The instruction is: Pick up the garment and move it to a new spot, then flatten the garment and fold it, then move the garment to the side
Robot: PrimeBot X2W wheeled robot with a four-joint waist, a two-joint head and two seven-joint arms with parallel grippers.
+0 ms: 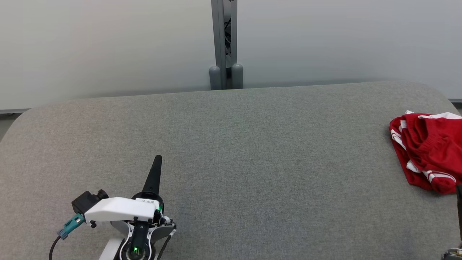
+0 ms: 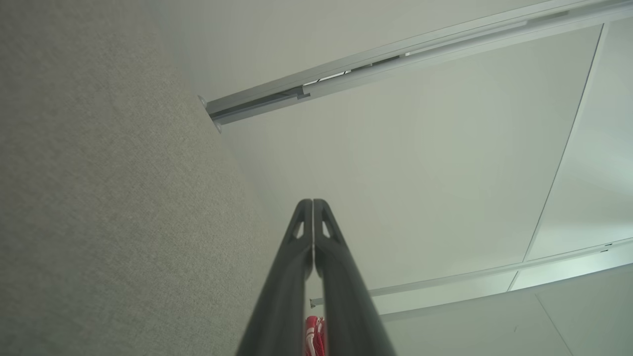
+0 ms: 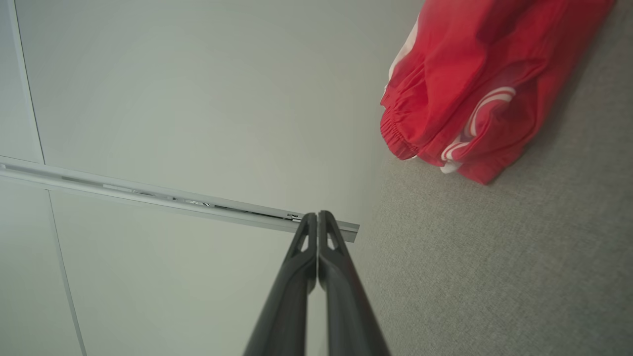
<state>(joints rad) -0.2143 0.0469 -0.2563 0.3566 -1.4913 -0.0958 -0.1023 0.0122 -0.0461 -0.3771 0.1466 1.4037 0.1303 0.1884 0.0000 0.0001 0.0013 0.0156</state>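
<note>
Left gripper (image 1: 157,161) has its fingers pressed together on nothing, over the near-left of the grey table (image 1: 252,144). Right gripper (image 3: 317,215) is the same deal, at the near right. The red garment (image 1: 427,151) with white stripes lies bunched at the table's right edge, near the right gripper.

A grey fabric-covered table (image 1: 231,162) with rounded corners occupies the lower two-thirds of the head view. Behind it, pale matte wall panels (image 1: 108,47) span the top. A grey metal upright (image 1: 219,36) stands at upper centre, with two rounded caps (image 1: 214,77) at its base. Lighting is even and diffuse.
</note>
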